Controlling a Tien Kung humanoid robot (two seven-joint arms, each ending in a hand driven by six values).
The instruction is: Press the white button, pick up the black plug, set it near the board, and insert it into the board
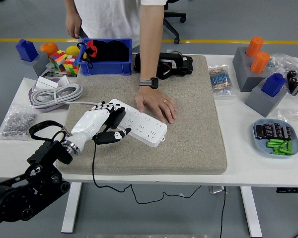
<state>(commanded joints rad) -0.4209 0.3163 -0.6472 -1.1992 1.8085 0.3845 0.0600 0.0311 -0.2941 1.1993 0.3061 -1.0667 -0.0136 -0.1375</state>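
Observation:
A white power strip lies slanted on the grey felt mat. My left hand, white with black fingertips, is curled around the black plug at the strip's near-left end. The plug rests against the strip's surface; I cannot tell how deep it sits. Its black cable runs down over the table's front edge. A person's hand lies flat on the mat against the strip's far edge, steadying it. The white button is hidden from me. My right arm is out of view.
A blue bin and a black device stand at the mat's far edge. Coiled grey cable, a colour cube and a bag of screws lie left. Grey blocks with orange and blue pegs and a parts dish sit right.

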